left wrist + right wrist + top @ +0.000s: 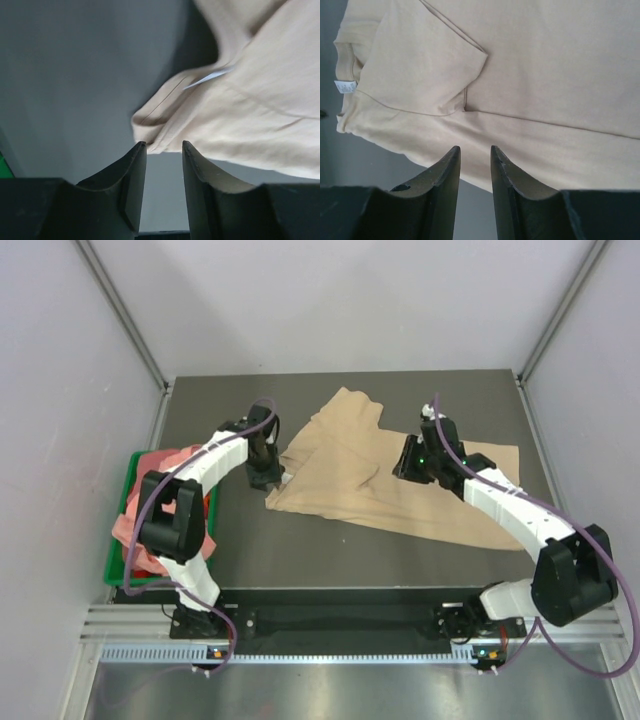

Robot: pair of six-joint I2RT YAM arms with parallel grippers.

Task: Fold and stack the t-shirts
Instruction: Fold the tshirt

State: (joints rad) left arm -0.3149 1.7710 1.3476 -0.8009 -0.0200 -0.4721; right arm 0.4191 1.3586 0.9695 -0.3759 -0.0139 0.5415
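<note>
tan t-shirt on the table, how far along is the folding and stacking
Early. Done: the tan t-shirt lies out on the table, one sleeve turned over its body. In hand: left jaws by its collar, right jaws over its body, both open, holding nothing. Left: finishing this fold, then the pink t-shirts heaped in the green bin; no stack exists.

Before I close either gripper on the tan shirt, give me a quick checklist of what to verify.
1. Left gripper empty: ok, jaws slightly apart, nothing between.
2. Right gripper empty: ok, narrow gap over cloth.
3. Tan t-shirt lying flat: not ok, sleeve folded over, bunched at collar.
4. Left gripper lined up with shirt edge: ok, near the neck label.
5. Fingertips touching cloth: cannot tell.
6. Pink t-shirts out of the way: ok, heaped in green bin.
</note>
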